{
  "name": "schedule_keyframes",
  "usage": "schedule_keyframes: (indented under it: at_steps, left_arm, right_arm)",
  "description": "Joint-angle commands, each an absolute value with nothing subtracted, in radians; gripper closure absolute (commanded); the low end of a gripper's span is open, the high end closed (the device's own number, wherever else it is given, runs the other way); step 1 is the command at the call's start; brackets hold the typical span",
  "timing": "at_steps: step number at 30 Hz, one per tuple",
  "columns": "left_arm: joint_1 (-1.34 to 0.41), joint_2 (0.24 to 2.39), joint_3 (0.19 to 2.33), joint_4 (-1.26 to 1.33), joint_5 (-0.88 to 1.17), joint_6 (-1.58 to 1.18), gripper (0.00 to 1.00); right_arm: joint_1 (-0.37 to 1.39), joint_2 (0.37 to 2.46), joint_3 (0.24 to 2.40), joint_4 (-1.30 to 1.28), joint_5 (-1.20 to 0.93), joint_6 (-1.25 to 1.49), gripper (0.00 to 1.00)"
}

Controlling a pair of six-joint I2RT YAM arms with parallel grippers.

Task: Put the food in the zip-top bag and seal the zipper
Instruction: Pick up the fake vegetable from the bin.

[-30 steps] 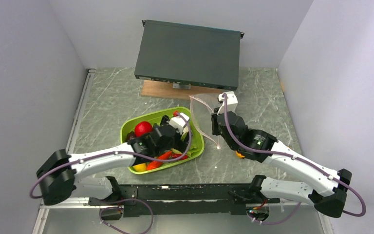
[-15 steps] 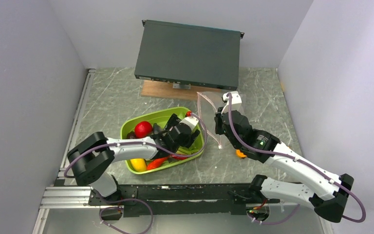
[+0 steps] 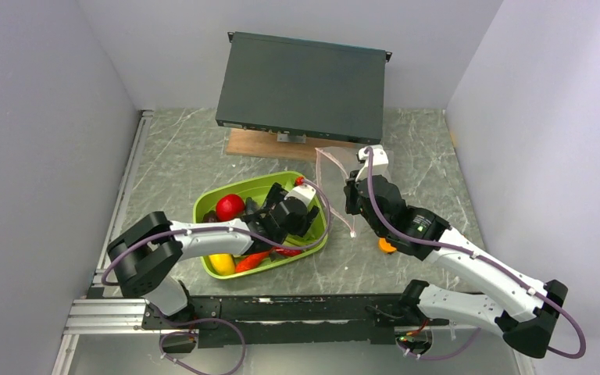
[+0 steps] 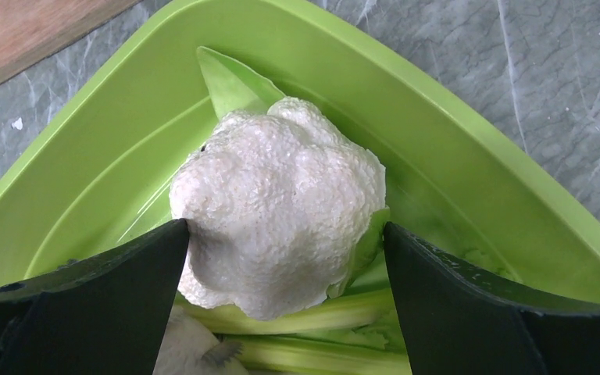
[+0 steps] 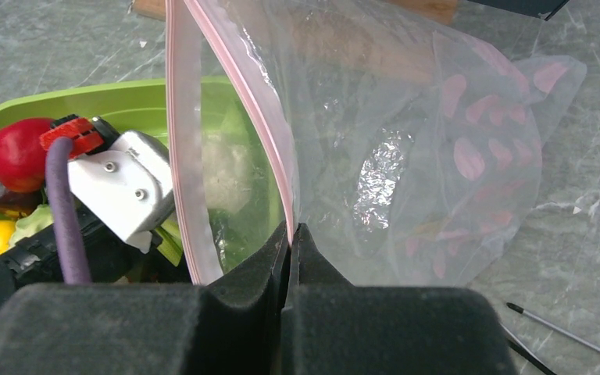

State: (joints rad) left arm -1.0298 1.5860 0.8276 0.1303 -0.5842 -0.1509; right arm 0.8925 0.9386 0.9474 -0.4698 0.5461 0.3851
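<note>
While right claw [image 5: 290, 232] pinches zip-top bag [image 5: 406, 141] rim, left claw [image 4: 285, 229] reaches down, spread wide around cauliflower [image 4: 281, 180] in tray [image 4: 476, 148].

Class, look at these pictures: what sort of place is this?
Probably a robot test bench, not a kitchen: white panels wall in a marbled table, the left arm and right arm are bolted to a rail at its edge, and the tray holds toy food.

tray [image 4: 453, 101]: you had plain lime green.
cauliflower [image 4: 281, 203]: was off-white, with a pale green leaf.
zip-top bag [image 5: 406, 156]: was clear, with pink blotches.
zipper [image 5: 181, 117]: was pink.
tomato [image 3: 229, 206]: was red.
table [image 3: 187, 156]: was grey-green, veined white.
</note>
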Motion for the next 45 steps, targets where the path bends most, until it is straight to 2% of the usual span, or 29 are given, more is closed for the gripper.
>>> schedule_keyframes:
  at_steps: [1, 15, 16, 17, 19, 23, 27, 30, 40, 45]
  left_arm:
    - [-1.023, 1.527, 0.809, 0.039, -0.530, -0.222, 0.00]
    - [-1.019, 1.704, 0.924, -0.103, -0.629, -0.187, 0.01]
    - [-1.017, 1.712, 0.931, -0.112, -0.628, -0.190, 0.06]
    - [-1.016, 1.717, 0.936, -0.123, -0.626, -0.195, 0.14]
    - [-1.016, 1.715, 0.943, -0.146, -0.636, -0.208, 0.39]
    - [-1.016, 1.666, 0.935, -0.161, -0.606, -0.198, 0.71]
    - [-1.014, 1.576, 0.934, -0.185, -0.583, -0.191, 0.84]
    - [-1.014, 1.472, 0.936, -0.204, -0.562, -0.196, 0.99]
    - [-0.995, 1.034, 0.904, -0.218, -0.270, -0.285, 1.00]
    - [-0.989, 0.869, 0.897, -0.231, -0.194, -0.397, 1.00]
  right_arm:
    - [0.885, 0.931, 0.949, -0.430, 0.534, 0.381, 1.00]
    - [0.881, 0.929, 0.940, -0.441, 0.532, 0.396, 1.00]
    - [0.881, 0.931, 0.941, -0.443, 0.533, 0.397, 1.00]
    - [0.881, 0.933, 0.942, -0.445, 0.535, 0.397, 1.00]
    - [0.881, 0.935, 0.942, -0.446, 0.535, 0.397, 1.00]
    - [0.878, 0.934, 0.938, -0.440, 0.535, 0.398, 1.00]
    - [0.874, 0.947, 0.940, -0.438, 0.534, 0.400, 1.00]
    - [0.874, 0.957, 0.943, -0.437, 0.529, 0.403, 1.00]
    - [0.869, 0.993, 0.956, -0.410, 0.496, 0.409, 1.00]
    - [0.869, 1.021, 0.970, -0.398, 0.471, 0.417, 1.00]
